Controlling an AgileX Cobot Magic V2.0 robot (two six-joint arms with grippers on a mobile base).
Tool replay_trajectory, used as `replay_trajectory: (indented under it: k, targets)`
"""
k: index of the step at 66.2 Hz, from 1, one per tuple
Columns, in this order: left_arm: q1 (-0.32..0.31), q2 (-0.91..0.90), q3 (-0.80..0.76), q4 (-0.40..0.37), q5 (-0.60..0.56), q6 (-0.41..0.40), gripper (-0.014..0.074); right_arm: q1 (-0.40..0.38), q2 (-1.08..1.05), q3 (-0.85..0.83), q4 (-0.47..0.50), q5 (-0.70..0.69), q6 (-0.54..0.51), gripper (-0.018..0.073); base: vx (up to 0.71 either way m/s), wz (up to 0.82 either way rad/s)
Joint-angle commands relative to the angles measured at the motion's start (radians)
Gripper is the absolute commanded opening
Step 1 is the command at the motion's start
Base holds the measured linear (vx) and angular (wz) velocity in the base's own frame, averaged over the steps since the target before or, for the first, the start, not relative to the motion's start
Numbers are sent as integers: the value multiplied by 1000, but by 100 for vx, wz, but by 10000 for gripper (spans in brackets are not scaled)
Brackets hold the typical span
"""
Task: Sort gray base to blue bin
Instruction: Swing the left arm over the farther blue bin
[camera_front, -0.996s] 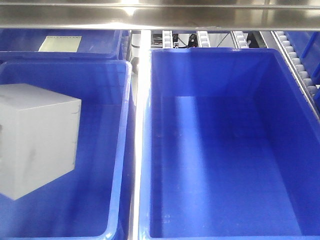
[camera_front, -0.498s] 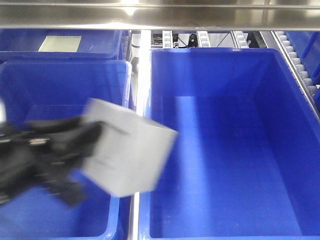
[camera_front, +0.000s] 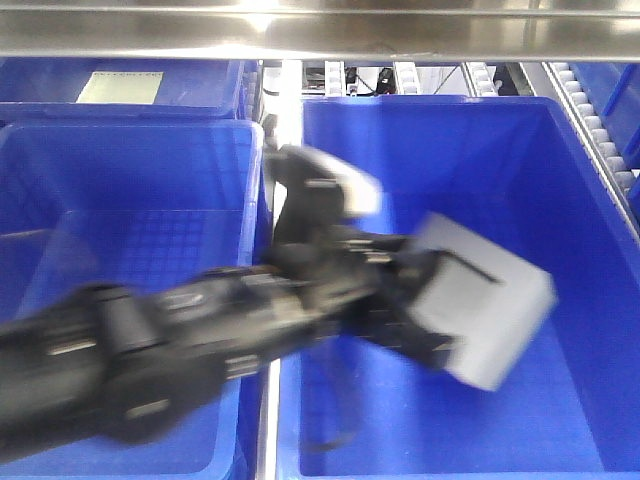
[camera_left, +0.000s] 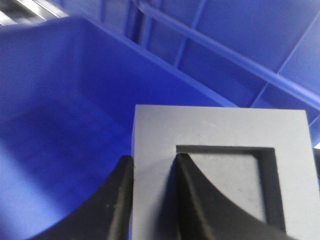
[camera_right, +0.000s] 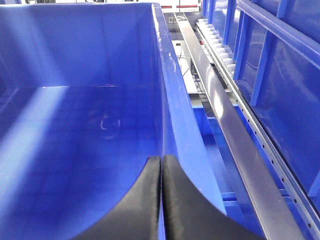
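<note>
Gray base (camera_front: 485, 312) hangs over the blue bin (camera_front: 560, 150), its pocket wall pinched by the left gripper (camera_left: 152, 175); right gripper (camera_right: 161, 172) pressed together.

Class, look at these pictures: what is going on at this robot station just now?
The left hand grips the gray base by one wall, one finger outside and one in its recessed pocket. The arm reaches across from the left tub and holds the block over the inside of the blue bin, not yet released. The right hand is shut and holds nothing, beside that bin's rim.
</note>
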Motion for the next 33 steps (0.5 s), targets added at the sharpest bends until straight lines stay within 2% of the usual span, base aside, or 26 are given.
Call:
replay_trajectory:
  k: [1, 17, 33]
  targets:
    - [-25, 64, -144, -11, -78, -8, -4, -1, 18, 2, -4, -57, -12, -5, 0, 0]
    - [-42, 318, -394, -11, 31, -7, 4, -1, 18, 2, -4, -57, -12, -5, 0, 0]
    - [-43, 458, -491, -11, 83, -7, 13, -1, 18, 2, -4, -57, -12, -5, 0, 0]
